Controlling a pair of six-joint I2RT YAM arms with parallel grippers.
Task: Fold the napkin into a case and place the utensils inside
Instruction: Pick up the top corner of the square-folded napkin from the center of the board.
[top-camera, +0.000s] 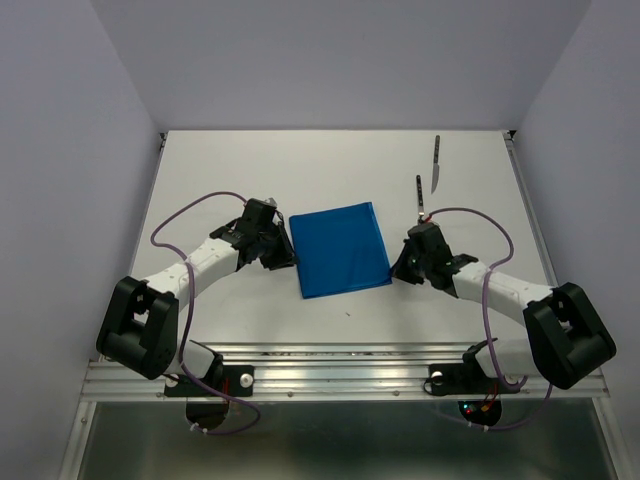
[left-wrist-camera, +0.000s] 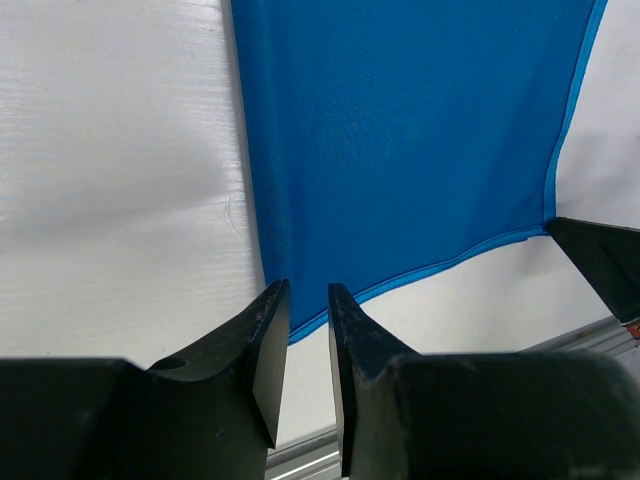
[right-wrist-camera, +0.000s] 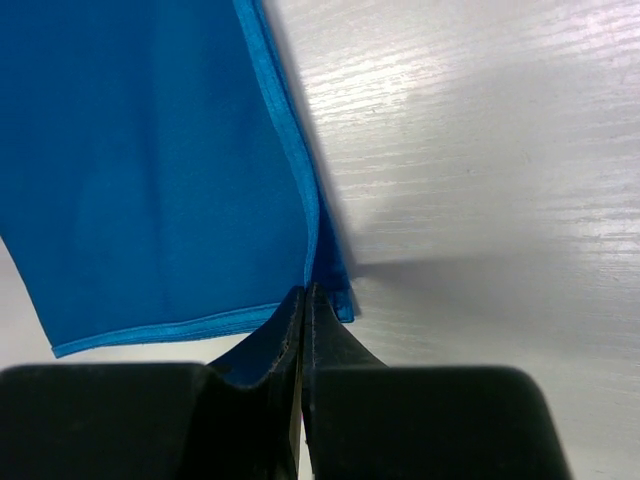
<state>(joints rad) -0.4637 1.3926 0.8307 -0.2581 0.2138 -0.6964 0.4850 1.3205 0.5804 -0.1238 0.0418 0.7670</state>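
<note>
1. 1 blue napkin is lying spread on the white table, in the middle between the 2 arms. It is sitting as 1 slightly tilted rectangle.
2. The right gripper is pinching the napkin's near right corner. Its 2 fingers are pressing together with no gap between them, and the cloth's edge is rising up into the pinch.
3. The left gripper is waiting at the napkin's near left corner. Its 2 fingers are standing a narrow slit apart, and they are holding nothing. The cloth's corner is showing just past the tips.
4. 2 utensils are lying on the table beyond the right gripper, well apart from the napkin.
5. 1 of them, a knife with a dark handle, is lying farthest back, with its blade pointing toward the arms.
6. The second utensil is lying just beside the knife, nearer the right arm. It is too small to tell what kind it is.
7. Both utensils are resting outside the cloth.
</note>
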